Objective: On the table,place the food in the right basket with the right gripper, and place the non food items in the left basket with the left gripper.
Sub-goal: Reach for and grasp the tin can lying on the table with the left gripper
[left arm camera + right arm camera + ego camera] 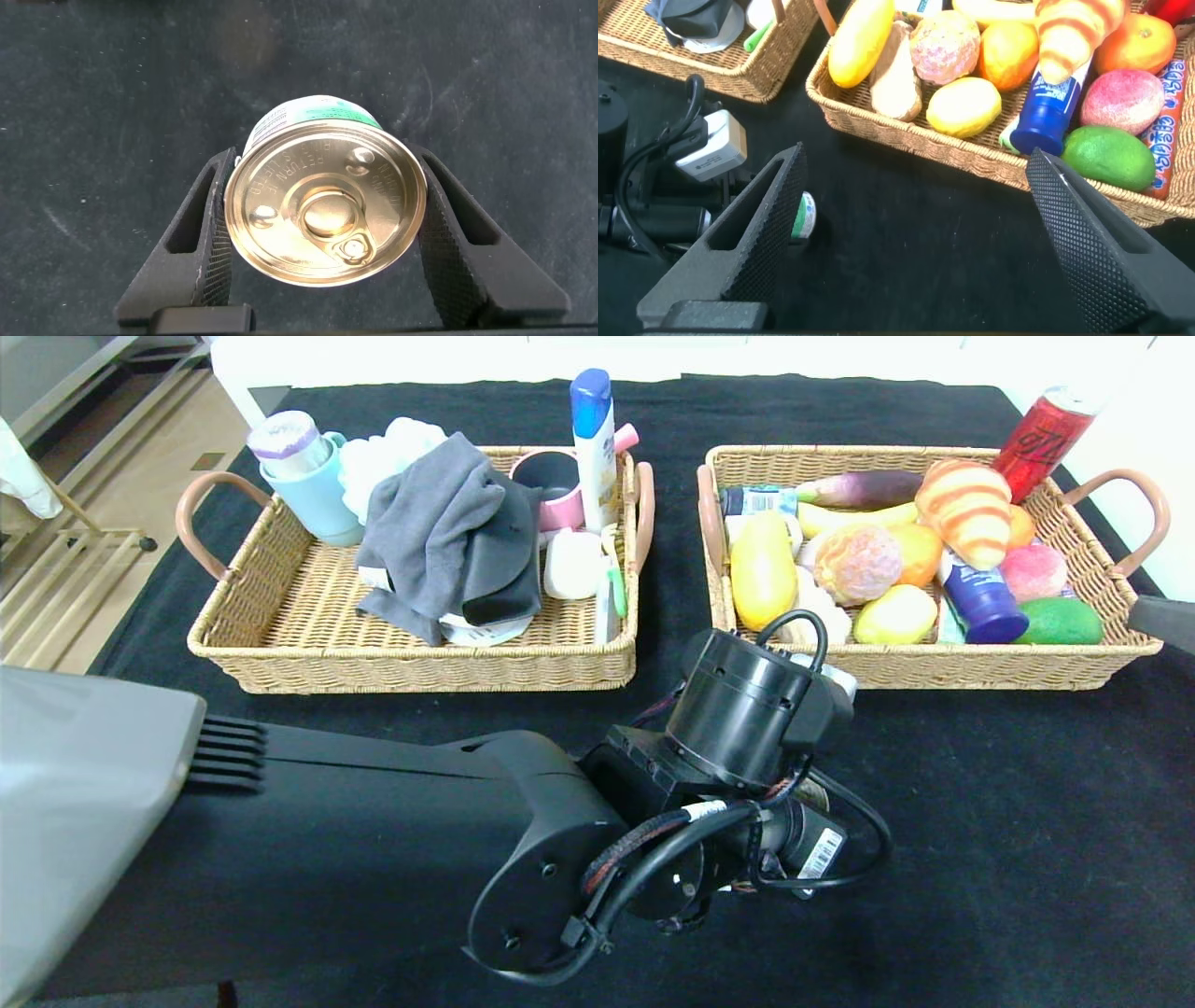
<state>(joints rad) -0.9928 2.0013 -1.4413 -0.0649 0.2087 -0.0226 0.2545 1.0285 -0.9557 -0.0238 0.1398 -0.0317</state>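
Observation:
A tin can (322,210) with a gold pull-tab lid and a green and white label sits between the fingers of my left gripper (324,177). Both pads press its sides, so the gripper is shut on it over the black cloth. In the head view the left wrist (747,709) hangs over the table's middle front and hides the gripper. The right wrist view catches the can's label (801,217) beside the left arm. My right gripper (920,243) is open with nothing in it, near the right basket (980,667), which is full of food. The left basket (420,667) holds non-food items.
In the left basket lie a grey cloth (448,537), a blue cup (313,490), a pink mug (555,485) and a white bottle (594,443). A red drink can (1041,439) leans in the back right corner of the right basket. A black cloth (980,821) covers the table.

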